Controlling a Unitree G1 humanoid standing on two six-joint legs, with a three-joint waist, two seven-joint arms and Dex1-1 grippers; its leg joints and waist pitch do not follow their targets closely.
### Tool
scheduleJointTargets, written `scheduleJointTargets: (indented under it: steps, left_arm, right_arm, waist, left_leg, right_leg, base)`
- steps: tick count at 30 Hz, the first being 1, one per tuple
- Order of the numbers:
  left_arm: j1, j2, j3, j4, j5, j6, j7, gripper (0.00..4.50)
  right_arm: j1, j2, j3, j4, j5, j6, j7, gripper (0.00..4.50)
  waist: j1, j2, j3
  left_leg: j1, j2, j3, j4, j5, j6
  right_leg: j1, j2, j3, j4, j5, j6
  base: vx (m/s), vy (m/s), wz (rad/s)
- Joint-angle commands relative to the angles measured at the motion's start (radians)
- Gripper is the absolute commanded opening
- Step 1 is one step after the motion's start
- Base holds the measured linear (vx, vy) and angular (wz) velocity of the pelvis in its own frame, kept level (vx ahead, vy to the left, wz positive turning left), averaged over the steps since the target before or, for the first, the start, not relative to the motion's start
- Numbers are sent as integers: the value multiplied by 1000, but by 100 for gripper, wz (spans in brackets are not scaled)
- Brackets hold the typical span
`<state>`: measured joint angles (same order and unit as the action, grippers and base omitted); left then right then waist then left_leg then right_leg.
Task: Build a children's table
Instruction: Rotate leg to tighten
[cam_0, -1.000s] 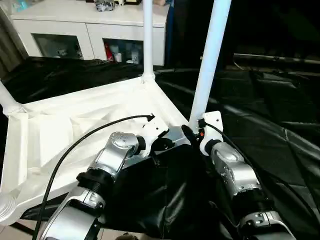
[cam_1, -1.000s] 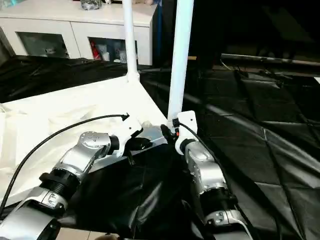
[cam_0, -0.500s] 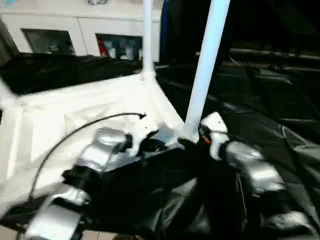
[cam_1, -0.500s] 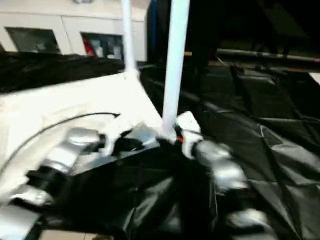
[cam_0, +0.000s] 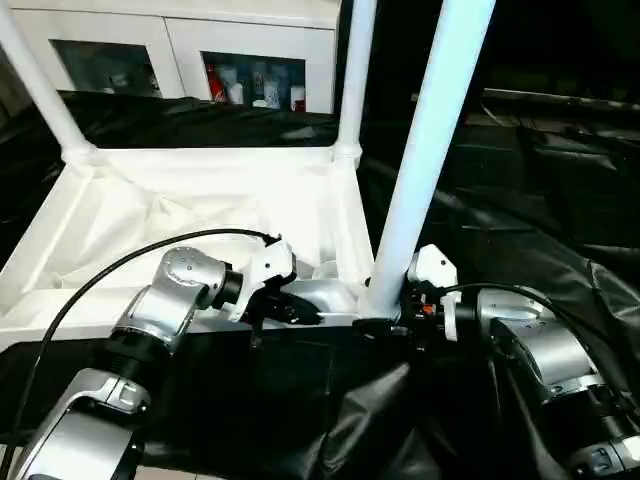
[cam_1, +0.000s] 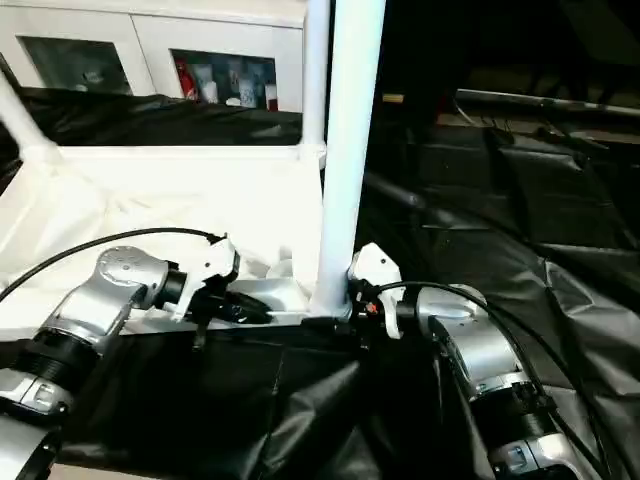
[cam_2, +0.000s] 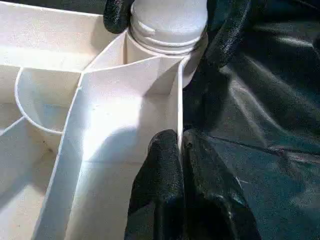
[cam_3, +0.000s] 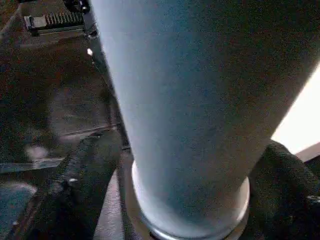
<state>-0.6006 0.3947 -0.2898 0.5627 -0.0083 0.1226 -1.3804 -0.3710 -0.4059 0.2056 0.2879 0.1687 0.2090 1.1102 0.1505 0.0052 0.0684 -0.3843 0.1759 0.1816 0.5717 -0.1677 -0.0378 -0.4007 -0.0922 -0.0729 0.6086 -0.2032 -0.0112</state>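
Note:
The children's table top (cam_0: 200, 190) lies upside down on a black sheet, ribs up. Three white legs stand in its corner sockets: one at the far left (cam_0: 40, 90), one at the far right (cam_0: 355, 80) and a near one (cam_0: 430, 150). My left gripper (cam_0: 318, 318) is shut on the top's thin near rim (cam_2: 178, 105), just beside the near leg's socket. My right gripper (cam_3: 190, 190) is open. One black finger (cam_3: 90, 170) stands on each side of the near leg's foot (cam_2: 167, 22), close against it.
A white cabinet (cam_0: 180, 40) with glass doors stands behind the table top. Crumpled black sheeting (cam_0: 540, 200) covers the surface to the right and in front. A black cable (cam_0: 130, 265) loops over my left forearm.
The head camera has shifted, so the whole picture has moved. My right forearm now reaches the near leg more from the right. The left gripper keeps its pinch on the rim.

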Motion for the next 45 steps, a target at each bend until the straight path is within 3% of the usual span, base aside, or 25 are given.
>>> scheduleJointTargets:
  steps: [1, 2, 4, 13, 16, 17, 19, 21, 22, 24, 26, 27, 28, 29, 30, 31, 32, 33, 34, 36, 37, 39, 41, 42, 45]
  left_arm:
    - [24, -4, -51, 10, 8, 9, -34, 0]
    - [25, -9, -50, 6, 5, 14, -28, 0]
    - [24, -11, -49, 3, 3, 18, -23, 0]
    - [28, -5, -34, 9, 7, 12, -1, 0]
    - [14, -31, -18, 49, 34, 23, 110, 0]
    - [12, -36, -17, 54, 37, 28, 125, 0]
    - [8, -55, -15, 66, 44, 31, 166, 0]
    - [0, -110, -16, 90, 63, 50, 259, 0]
    - [-2, -130, -19, 97, 70, 57, 288, 0]
    - [-4, -192, -31, 98, 79, 82, 344, 0]
    - [-3, -237, -42, 91, 82, 103, 376, 0]
    - [-2, -279, -52, 87, 79, 119, 396, 0]
    - [-1, -283, -53, 87, 79, 120, 398, 0]
    - [-1, -295, -57, 86, 78, 122, 402, 0]
    - [-3, -318, -63, 89, 80, 123, 413, 0]
    - [-4, -324, -63, 90, 82, 120, 415, 0]
    - [-6, -328, -63, 92, 83, 118, 418, 0]
    - [-6, -329, -63, 92, 83, 119, 419, 0]
    - [-13, -322, -56, 98, 85, 111, 421, 0]
    - [-18, -303, -45, 104, 87, 98, 418, 0]
    - [-19, -293, -39, 105, 88, 92, 415, 0]
    - [-13, -259, -28, 99, 84, 79, 392, 0]
    - [-9, -236, -27, 97, 81, 68, 368, 0]
    - [-6, -208, -29, 97, 83, 49, 328, 0]
    - [-5, -173, -30, 97, 84, 36, 285, 0]
  right_arm:
    - [11, -6, 23, -18, 9, 9, 18, 349]
    - [12, -8, 28, -17, 8, 8, 19, 339]
    - [12, -9, 32, -10, 6, 4, 23, 311]
    - [7, 20, 22, 17, 5, -1, 8, 270]
    - [-12, 103, -28, 107, -30, -13, -190, 269]
    - [-14, 114, -33, 119, -39, -14, -222, 269]
    - [-18, 148, -46, 146, -52, -9, -301, 268]
    - [-28, 228, -76, 192, -63, 16, -455, 267]
    - [-33, 257, -87, 205, -65, 26, -509, 267]
    - [-58, 347, -130, 245, -61, 53, -668, 267]
    - [-83, 405, -154, 280, -63, 62, -768, 267]
    - [-107, 441, -153, 312, -77, 48, -824, 267]
    - [-109, 444, -153, 315, -78, 46, -828, 267]
    - [-117, 453, -150, 324, -83, 40, -842, 267]
    - [-128, 466, -137, 329, -91, 23, -838, 267]
    - [-129, 466, -129, 328, -95, 11, -825, 267]
    - [-130, 465, -125, 326, -99, 3, -817, 267]
    - [-130, 465, -125, 326, -99, 2, -816, 302]
    - [-126, 459, -127, 316, -95, -5, -789, 323]
    - [-120, 446, -129, 303, -90, -8, -758, 346]
    - [-119, 439, -128, 300, -91, -10, -746, 359]
    - [-117, 403, -111, 282, -97, -16, -686, 380]
    - [-111, 373, -99, 256, -94, -18, -633, 380]
    - [-103, 325, -85, 222, -81, -26, -553, 380]
    - [-82, 259, -63, 175, -63, -39, -436, 380]
  waist:
    - [-1, -9, -60]
    - [-2, -16, -56]
    - [-2, -14, -56]
    - [-2, -16, -64]
    - [-6, -14, -62]
    - [-10, -15, -60]
    - [-16, -16, -54]
    - [-21, -6, -50]
    - [-25, -10, -45]
    - [-38, -10, -38]
    - [-46, -8, -38]
    - [-52, 4, -41]
    - [-53, 7, -41]
    - [-56, 6, -40]
    - [-58, 11, -37]
    - [-61, 7, -37]
    - [-61, 7, -38]
    - [-62, 7, -38]
    - [-62, -4, -40]
    - [-59, 1, -40]
    - [-58, -6, -42]
    - [-56, -3, -44]
    - [-54, -6, -48]
    - [-49, -7, -58]
    - [-43, -12, -62]
  left_leg:
    - [20, 64, -16, -64, -181, 80]
    - [22, 65, -16, -68, -214, 61]
    - [25, 65, -18, -72, -237, 39]
    - [19, 61, -16, -65, -172, 59]
    - [19, 61, -17, -68, -202, 41]
    - [19, 60, -18, -71, -219, 28]
    - [26, 59, -26, -83, -319, -22]
    - [35, 62, -32, -91, -392, -51]
    - [47, 60, -35, -92, -454, -69]
    - [57, 56, -45, -94, -533, -82]
    - [63, 54, -52, -95, -562, -85]
    - [61, 56, -58, -105, -588, -92]
    - [63, 57, -60, -108, -604, -96]
    - [63, 57, -61, -111, -619, -97]
    - [79, 56, -59, -109, -686, -104]
    - [83, 55, -58, -108, -695, -101]
    - [79, 54, -60, -109, -692, -94]
    - [75, 54, -61, -111, -687, -92]
    - [72, 54, -59, -112, -669, -85]
    - [71, 55, -58, -112, -651, -81]
    - [70, 55, -56, -111, -634, -75]
    - [68, 56, -54, -110, -607, -69]
    - [61, 57, -52, -110, -573, -60]
    - [47, 61, -49, -112, -480, -49]
    - [40, 62, -32, -104, -368, -21]
  right_leg:
    - [48, -75, 48, -63, -95, -256]
    - [45, -76, 50, -69, -154, -241]
    - [43, -77, 54, -72, -208, -223]
    - [46, -73, 52, -61, -112, -230]
    - [43, -76, 53, -67, -157, -231]
    - [41, -77, 53, -71, -187, -225]
    - [43, -81, 51, -87, -361, -177]
    - [35, -82, 52, -97, -445, -152]
    - [28, -84, 52, -109, -522, -136]
    - [22, -90, 48, -128, -661, -88]
    - [24, -89, 38, -139, -695, -66]
    - [32, -84, 32, -139, -643, -61]
    - [32, -82, 30, -140, -620, -65]
    - [32, -79, 27, -140, -600, -65]
    - [20, -75, 22, -150, -594, -64]
    - [20, -75, 19, -153, -595, -62]
    - [26, -79, 19, -154, -596, -58]
    - [28, -80, 19, -153, -596, -56]
    - [29, -83, 22, -154, -597, -54]
    - [25, -86, 27, -152, -589, -59]
    - [25, -88, 29, -152, -591, -59]
    - [26, -91, 34, -151, -583, -62]
    - [34, -91, 35, -148, -556, -64]
    - [44, -92, 41, -133, -447, -90]
    - [46, -84, 47, -112, -279, -138]
  base:
    - [0, 0, 0]
    - [0, 0, 0]
    - [0, 0, 0]
    - [0, 0, 0]
    - [0, 0, 0]
    - [0, 0, 0]
    - [0, 0, 0]
    - [0, 0, 0]
    - [0, 0, 0]
    - [-27, 8, -3]
    - [-53, 20, -8]
    - [0, 0, 0]
    - [0, 0, 0]
    - [0, 0, 0]
    - [0, 0, 0]
    - [0, 0, 0]
    - [0, 0, 0]
    - [0, 0, 0]
    - [0, 0, 0]
    - [0, 0, 0]
    - [0, 0, 0]
    - [0, 0, 0]
    - [0, 0, 0]
    - [0, 0, 0]
    - [0, 0, 0]
